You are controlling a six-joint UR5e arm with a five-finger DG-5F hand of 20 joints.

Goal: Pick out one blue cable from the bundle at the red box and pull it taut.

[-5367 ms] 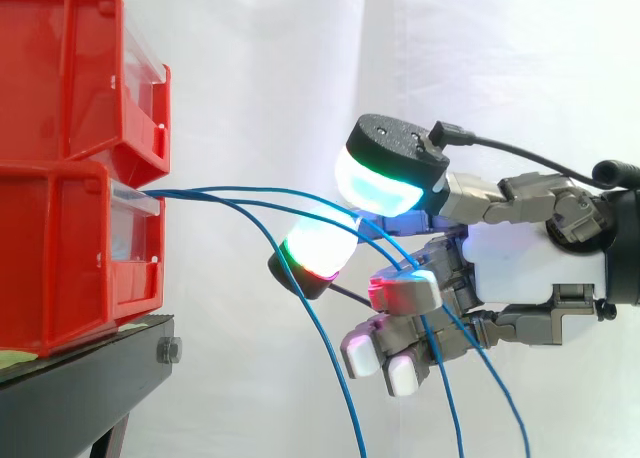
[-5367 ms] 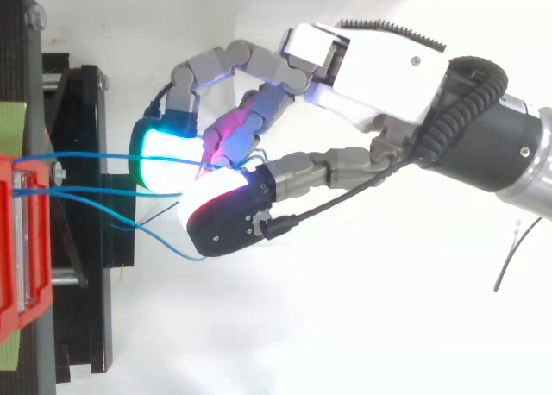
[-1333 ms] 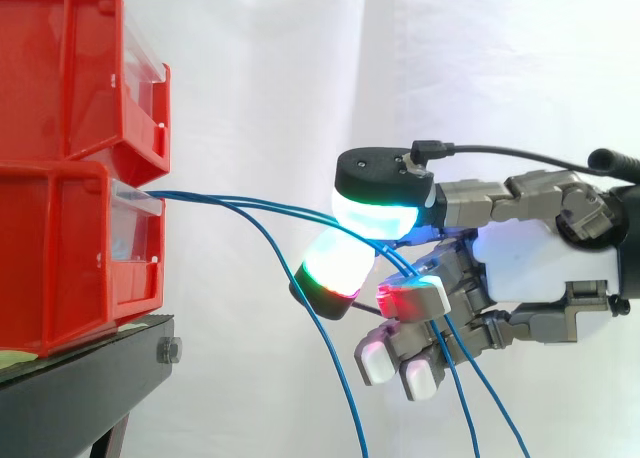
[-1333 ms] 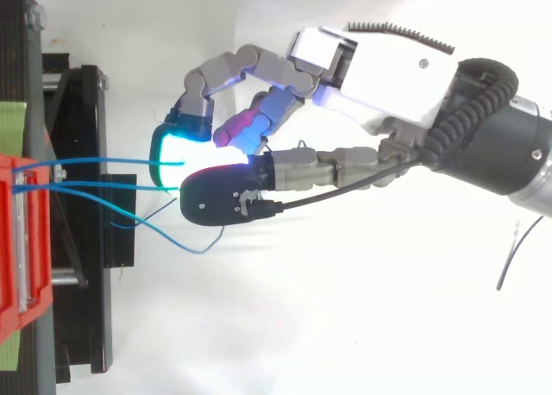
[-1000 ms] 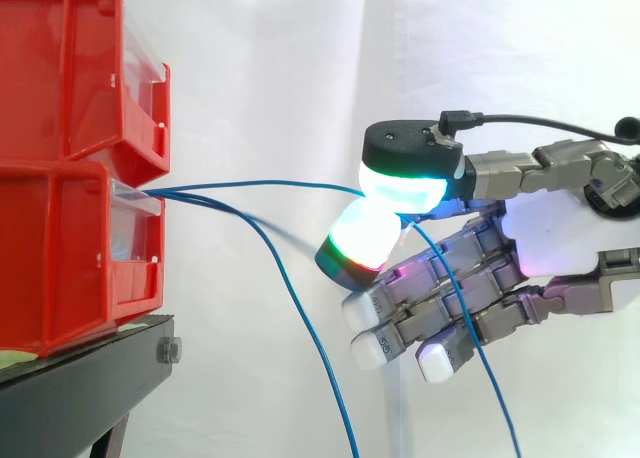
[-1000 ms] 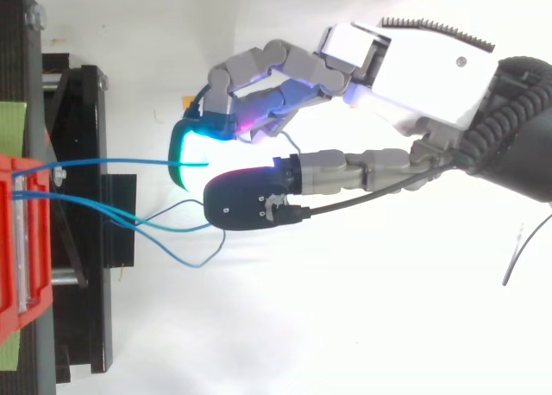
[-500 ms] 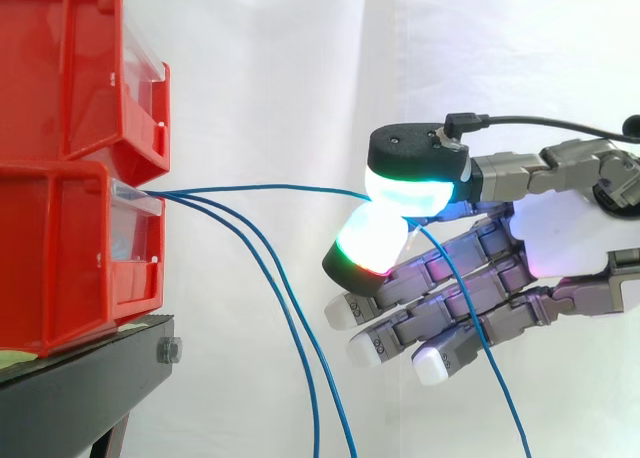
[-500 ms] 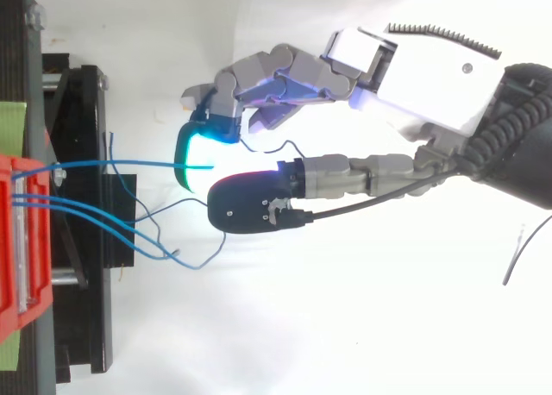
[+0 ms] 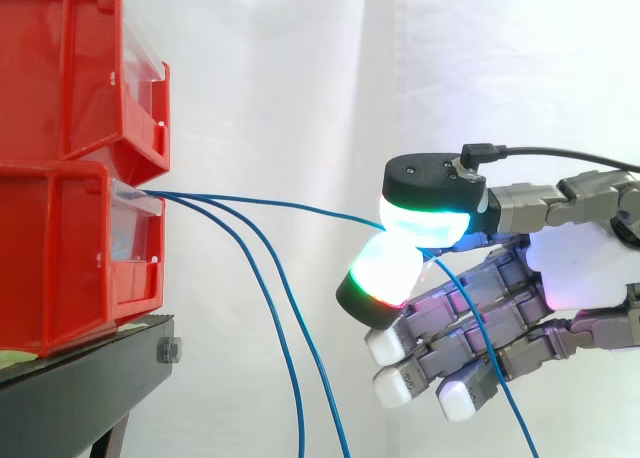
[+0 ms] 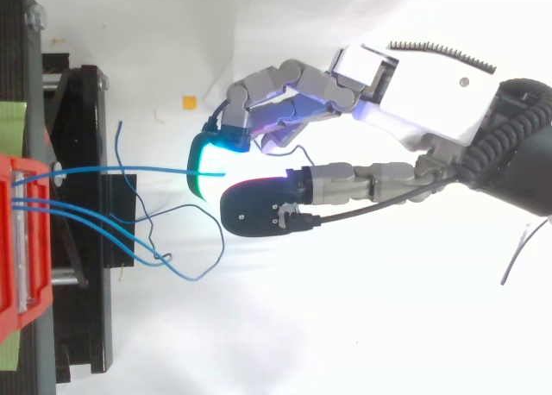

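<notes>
curtain (image 9: 280,78): white, behind the lower bin and everything else
stand (image 9: 80,378): black, directly under the lower bin
upper bin (image 9: 60,68): red, stacked on top of the lower bin
lower bin (image 9: 60,258): red, clear front lip, three blue cables come out at its top front edge
hand (image 9: 580,268): well apart from the lower bin, out in front of its opening, fingers toward the bin; seen from above (image 10: 423,76) it sits level with the bin's front
hand state: grasping, two glowing pads (image 9: 432,213) pressed together on the pinched cable, other fingers stretched out loose below
pinched cable (image 9: 270,199): blue, runs almost straight from the lower bin's lip across to the pads, slight droop; its tail hangs down past the stretched fingers, on the side far from the bin
loose cables (image 9: 298,408): two, blue, leave the lower bin just beside the pinched cable, curve down in front of the bin and stand, touched by nothing
</notes>
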